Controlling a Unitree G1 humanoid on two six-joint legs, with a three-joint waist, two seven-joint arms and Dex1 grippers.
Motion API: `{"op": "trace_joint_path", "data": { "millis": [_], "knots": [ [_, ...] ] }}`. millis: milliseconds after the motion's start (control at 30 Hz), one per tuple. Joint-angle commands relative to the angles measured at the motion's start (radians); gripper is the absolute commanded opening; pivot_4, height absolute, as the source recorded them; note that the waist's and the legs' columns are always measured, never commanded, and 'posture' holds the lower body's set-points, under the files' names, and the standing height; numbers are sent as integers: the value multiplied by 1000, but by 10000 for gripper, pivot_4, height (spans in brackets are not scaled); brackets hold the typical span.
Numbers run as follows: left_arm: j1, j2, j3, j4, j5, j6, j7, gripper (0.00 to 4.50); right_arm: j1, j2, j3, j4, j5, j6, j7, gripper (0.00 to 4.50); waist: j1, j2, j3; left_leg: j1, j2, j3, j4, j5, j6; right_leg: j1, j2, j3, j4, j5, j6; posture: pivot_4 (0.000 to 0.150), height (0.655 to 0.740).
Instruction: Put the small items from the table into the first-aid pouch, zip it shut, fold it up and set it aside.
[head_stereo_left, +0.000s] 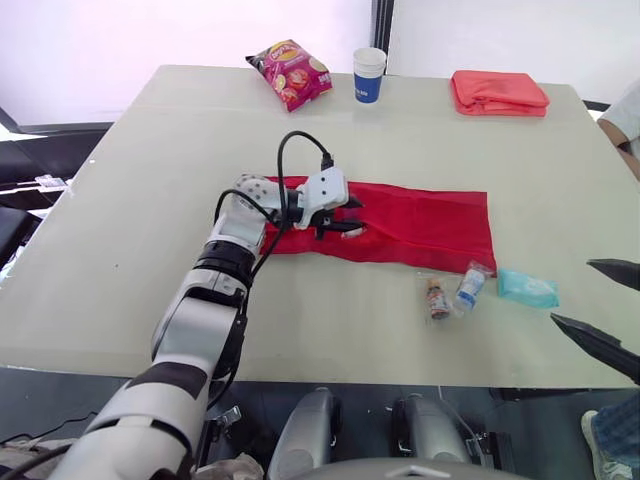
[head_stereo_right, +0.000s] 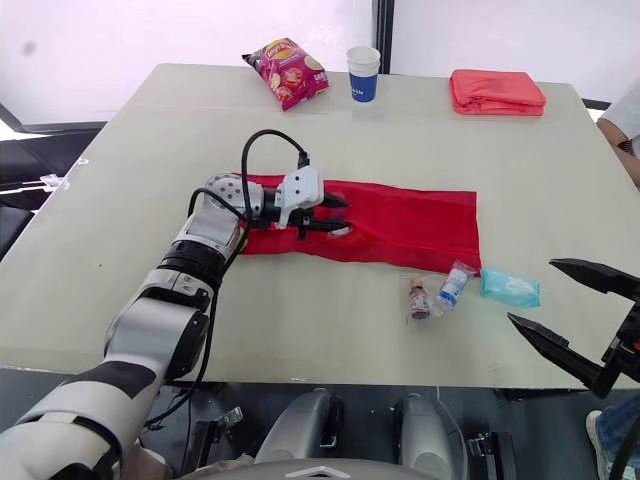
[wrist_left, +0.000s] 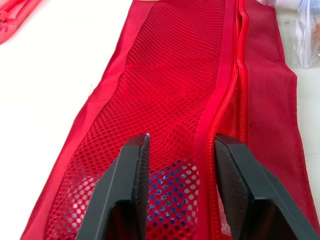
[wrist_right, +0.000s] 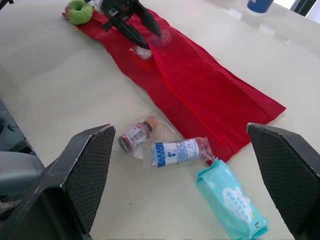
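Snack bag, cup and folded cloth sit beyond pouch.

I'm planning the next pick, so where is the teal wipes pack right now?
In the head views, the teal wipes pack lies right of the red pouch's near-right corner, between the blue-labelled packet and the open right tool.

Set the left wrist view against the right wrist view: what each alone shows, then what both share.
Left wrist: a blue-dotted item under the mesh and the edge of a coral cloth. Right wrist: the teal wipes pack, the blue paper cup, the open right gripper. Both: the red pouch and the open left gripper.
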Motion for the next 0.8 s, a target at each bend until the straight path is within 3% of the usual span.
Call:
{"op": "trace_joint_path", "data": {
  "millis": [33, 67, 200, 333, 567, 800],
  "knots": [
    [3, -1, 3, -74, -27, 41, -9, 4394, 14, -12, -9, -23, 12, -9, -16, 45000, 0, 0, 0, 0, 0, 0, 0, 0, 0, 0, 0, 0, 0, 0, 0, 1500, 7395],
    [6, -2, 4, -86, -35, 57, -13, 260, 15, -11, -4, -29, 7, -6, -29, 45000, 0, 0, 0, 0, 0, 0, 0, 0, 0, 0, 0, 0, 0, 0, 0, 1500, 7395],
    [11, -4, 4, -120, -52, 100, -24, 260, 21, -1, 51, -59, -12, 65, -187, 45000, 0, 0, 0, 0, 0, 0, 0, 0, 0, 0, 0, 0, 0, 0, 0, 1500, 7395],
    [10, -11, 4, -147, -68, 130, -27, 260, 2, -18, 175, -63, 268, 186, -474, 45000, 0, 0, 0, 0, 0, 0, 0, 0, 0, 0, 0, 0, 0, 0, 0, 1500, 7395],
    [19, -21, -1, -175, -73, 150, -14, 260, -220, 28, 602, -5, 470, 210, -1104, 45000, -3, 0, 0, 0, 1, 0, 0, 0, -1, 0, -1, 1, 1, 0, 0, 1500, 7395],
    [26, -29, -3, -198, -78, 165, 0, 260, -396, 93, 830, 101, 515, 197, -1354, 45000, -1, 0, 0, 0, 0, 1, 0, 0, -1, 0, 0, 0, 0, 0, 0, 1500, 7395]
  ]
}}
